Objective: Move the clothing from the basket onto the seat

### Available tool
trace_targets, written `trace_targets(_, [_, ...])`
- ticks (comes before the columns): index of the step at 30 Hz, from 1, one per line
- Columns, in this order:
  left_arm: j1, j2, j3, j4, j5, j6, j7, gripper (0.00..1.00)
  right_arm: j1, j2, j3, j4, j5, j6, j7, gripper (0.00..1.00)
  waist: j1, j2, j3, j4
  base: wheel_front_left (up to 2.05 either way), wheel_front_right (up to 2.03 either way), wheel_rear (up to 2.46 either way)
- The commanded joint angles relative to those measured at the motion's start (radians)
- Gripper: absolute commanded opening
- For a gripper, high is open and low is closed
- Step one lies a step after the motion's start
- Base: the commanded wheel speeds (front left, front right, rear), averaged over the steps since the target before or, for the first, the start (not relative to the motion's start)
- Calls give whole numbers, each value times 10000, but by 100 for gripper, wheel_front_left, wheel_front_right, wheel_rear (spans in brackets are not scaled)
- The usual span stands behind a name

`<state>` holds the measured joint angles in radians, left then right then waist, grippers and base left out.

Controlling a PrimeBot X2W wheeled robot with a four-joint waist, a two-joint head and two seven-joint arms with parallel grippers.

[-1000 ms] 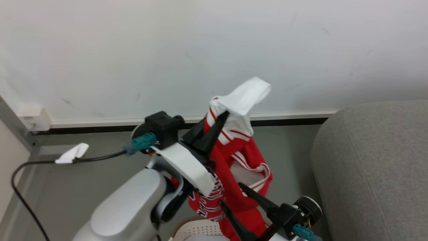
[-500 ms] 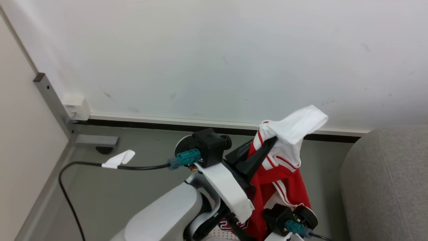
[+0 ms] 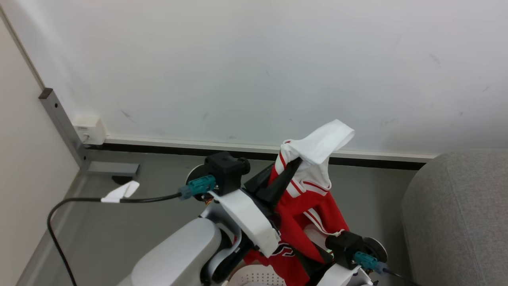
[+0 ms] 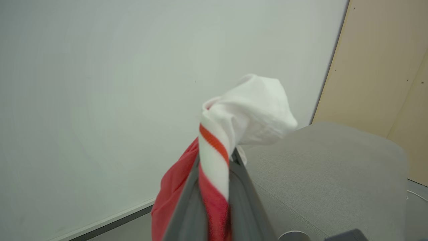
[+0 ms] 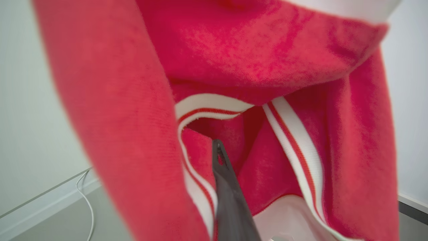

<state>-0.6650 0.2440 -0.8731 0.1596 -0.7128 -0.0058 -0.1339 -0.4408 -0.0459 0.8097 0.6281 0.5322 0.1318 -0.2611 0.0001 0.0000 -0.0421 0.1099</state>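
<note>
The clothing (image 3: 313,194) hangs over the basket (image 3: 256,279), its white striped edge pinched at our left gripper's (image 3: 297,163) tips. Below that, our right gripper (image 5: 218,150) has just gone from spread to pressed together among the red folds, perhaps catching cloth. The seat (image 3: 456,214) lies beyond the right gripper; we judge that carrying across comes next.

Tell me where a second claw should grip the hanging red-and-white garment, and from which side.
Grip the striped trim low on the clothing, coming from below on the seat side. The left claw pinches its white top, so the rest hangs limp; the trim looks like a firmer edge, and the shut right claw sits beside it.
</note>
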Motion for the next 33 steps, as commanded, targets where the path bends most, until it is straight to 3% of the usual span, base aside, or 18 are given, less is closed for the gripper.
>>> trace_targets(1, [166, 125, 95, 62, -107, 45, -107, 0, 217, -48, -288, -222, -174, -21, -26, 0, -1, 0, 9, -97, 0, 0, 0])
trace_targets(11, [910, 720, 194, 44, -286, 181, -388, 0, 1313, -51, -2942, -1932, -729, -21, -26, 0, -1, 0, 110, -699, 0, 0, 0])
trace_targets(15, [1081, 781, 61, -159, -240, 140, -359, 0, 1395, -68, -3559, -2234, -887, -21, -26, 0, -1, 0, 165, -896, 0, 0, 0])
trace_targets(16, [1149, 773, 20, -240, -237, 121, -370, 12, 1399, -84, -3719, -2301, -950, -21, -26, 0, -1, 0, 181, -963, 0, 0, 0])
trace_targets(17, [1222, 762, -30, -303, -243, 114, -369, 40, 1393, -97, -3875, -2370, -990, -21, -27, 0, -1, 0, 199, -1035, 0, 0, 0])
trace_targets(18, [1273, 751, -85, -358, -244, 104, -371, 98, 1386, -103, -3997, -2429, -1028, -21, -27, 0, -1, 0, 219, -1107, 0, 0, 0])
trace_targets(33, [1676, 812, -784, -526, 336, -69, -711, 100, 820, -470, -5295, -3317, -949, -22, -24, 0, -1, 0, 711, -3171, 0, 0, 0])
